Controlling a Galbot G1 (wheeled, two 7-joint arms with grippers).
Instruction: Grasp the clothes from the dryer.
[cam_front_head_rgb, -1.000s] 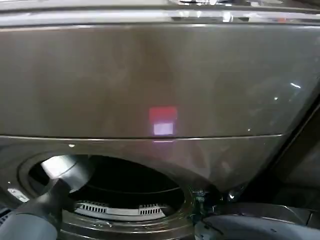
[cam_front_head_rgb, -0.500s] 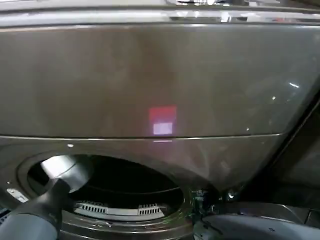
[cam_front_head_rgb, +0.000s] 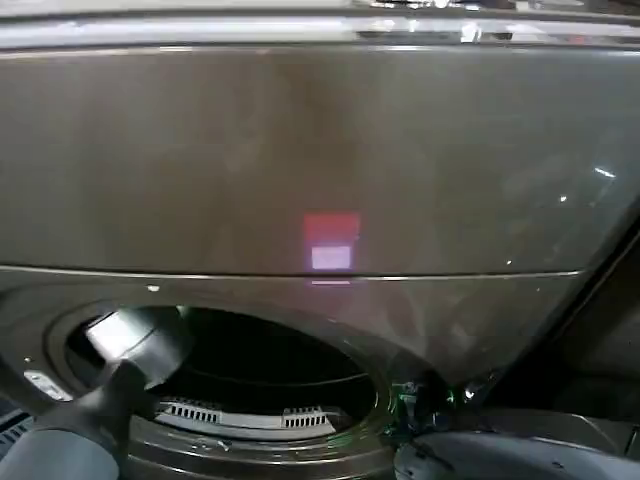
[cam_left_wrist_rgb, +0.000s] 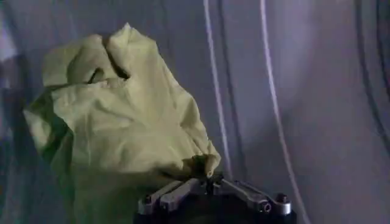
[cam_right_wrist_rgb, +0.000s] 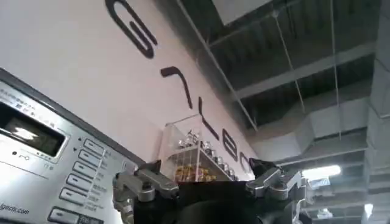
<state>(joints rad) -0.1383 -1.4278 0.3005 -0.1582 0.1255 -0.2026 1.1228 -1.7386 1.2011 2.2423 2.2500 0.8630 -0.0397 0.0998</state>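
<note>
Clothes (cam_left_wrist_rgb: 116, 115), one yellow-green crumpled wad, hang inside the dryer's (cam_front_head_rgb: 320, 160) steel drum, where our left wrist view shows them against the curved grey wall with its raised ribs. Our left gripper (cam_left_wrist_rgb: 210, 182) has its fingers drawn together on a fold at the wad's lower edge, so the fabric is pinched and bunches up beyond the fingertips.

From the head view we see our left arm (cam_front_head_rgb: 110, 390) reaching in through the round opening (cam_front_head_rgb: 230, 380), its grey sleeve crossing the left part of the rim. Nothing else stands in that opening; a slotted pale strip (cam_front_head_rgb: 250, 415) lies along the lower edge of the mouth. The dryer's wide bronze-brown front panel rises above, with a small red and white glow (cam_front_head_rgb: 330, 242) reflected on it. We cannot read any writing on that panel.

Our right gripper (cam_right_wrist_rgb: 210, 182) is parked outside the drum, pointing up toward the ceiling (cam_right_wrist_rgb: 304, 67). Its two fingers stand well apart and hold nothing. Beside it we see one white control panel (cam_right_wrist_rgb: 55, 158) with a dark display and a column of small buttons; its labels are too small to read. On the white wall behind, big dark letters (cam_right_wrist_rgb: 183, 91) run upward, with "G" and "L" legible. One clear case of small bottles (cam_right_wrist_rgb: 195, 155) sits there too.
</note>
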